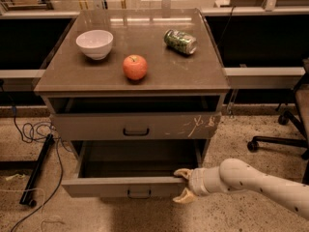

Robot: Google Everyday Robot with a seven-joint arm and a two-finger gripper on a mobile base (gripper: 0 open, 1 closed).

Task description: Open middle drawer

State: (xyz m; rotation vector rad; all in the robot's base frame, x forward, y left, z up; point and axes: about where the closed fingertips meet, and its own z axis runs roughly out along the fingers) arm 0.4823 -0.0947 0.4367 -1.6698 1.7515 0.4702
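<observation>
On my feed the gripper sits low and right of centre, at the right end of the middle drawer, with the pale arm reaching in from the lower right. I read the pincer as spread wide and holding nothing. Its upper finger lies at the top edge of the drawer front, and the lower finger hangs by the front's bottom edge, so the two straddle the panel from above and below. I can't tell whether the lower finger actually touches the wood. The middle drawer is pulled well out from the cabinet, its dark inside open to view, and its small black handle is left of the gripper and not touched by it. Above it, the scratched drawer stands out only slightly from the cabinet body, with white marks near its right end. On the cabinet top I see a white bowl at the left, a red apple in front of centre, and a green can lying on its side at the back right, all well apart from one another.
</observation>
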